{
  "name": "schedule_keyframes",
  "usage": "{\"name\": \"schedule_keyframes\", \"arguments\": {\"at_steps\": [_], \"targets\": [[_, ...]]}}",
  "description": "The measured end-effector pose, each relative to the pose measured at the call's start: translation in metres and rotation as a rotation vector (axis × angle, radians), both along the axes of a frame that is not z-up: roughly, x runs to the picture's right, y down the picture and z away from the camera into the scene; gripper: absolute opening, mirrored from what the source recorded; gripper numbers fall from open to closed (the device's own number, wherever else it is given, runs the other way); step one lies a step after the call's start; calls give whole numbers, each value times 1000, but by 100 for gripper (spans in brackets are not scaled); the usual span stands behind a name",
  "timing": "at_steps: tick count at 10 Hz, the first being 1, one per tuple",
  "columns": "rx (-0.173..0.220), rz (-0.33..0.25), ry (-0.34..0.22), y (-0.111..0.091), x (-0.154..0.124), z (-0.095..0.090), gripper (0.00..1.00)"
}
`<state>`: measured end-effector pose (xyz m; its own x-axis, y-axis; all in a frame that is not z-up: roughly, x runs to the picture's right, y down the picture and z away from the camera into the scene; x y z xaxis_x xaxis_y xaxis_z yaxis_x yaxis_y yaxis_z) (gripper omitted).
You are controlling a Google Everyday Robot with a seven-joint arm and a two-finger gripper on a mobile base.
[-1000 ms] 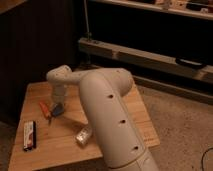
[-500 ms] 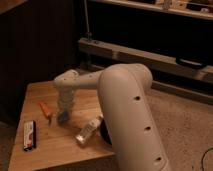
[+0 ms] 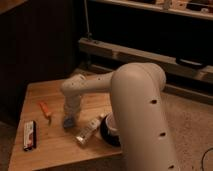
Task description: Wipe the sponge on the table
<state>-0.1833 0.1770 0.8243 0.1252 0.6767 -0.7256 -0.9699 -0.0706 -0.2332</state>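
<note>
Sponge (image 3: 68, 122) check, going across the table (image 3: 50, 152): orange piece (image 3: 45, 110) at left, then the sponge left of centre, right under the gripper (image 3: 70, 116) (can't tell if it's clamped), then packet (image 3: 89, 130), cup (image 3: 110, 134).

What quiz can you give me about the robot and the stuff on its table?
1. True or false: the gripper is low over the table, right at the sponge.
2. What colour is the carrot-like piece lying left of the sponge in the picture? A orange, B green, C purple.
3. Fill in: in the picture, the silver packet lies to the ____ of the sponge.

Key: 1 true; 2 A; 3 right.
</note>
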Motion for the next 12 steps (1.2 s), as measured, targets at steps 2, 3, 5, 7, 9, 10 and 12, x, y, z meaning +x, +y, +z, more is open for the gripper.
{"name": "schedule_keyframes", "arguments": {"at_steps": [2, 3, 5, 7, 9, 10, 12], "targets": [[-5, 32, 42, 2, 16, 3, 0], [-3, 54, 68, 0, 29, 8, 0], [5, 86, 104, -11, 48, 20, 0], [15, 127, 132, -27, 67, 38, 0], [22, 143, 143, -43, 77, 57, 0], [29, 150, 149, -54, 80, 69, 0], [40, 153, 153, -66, 78, 80, 0]]}}
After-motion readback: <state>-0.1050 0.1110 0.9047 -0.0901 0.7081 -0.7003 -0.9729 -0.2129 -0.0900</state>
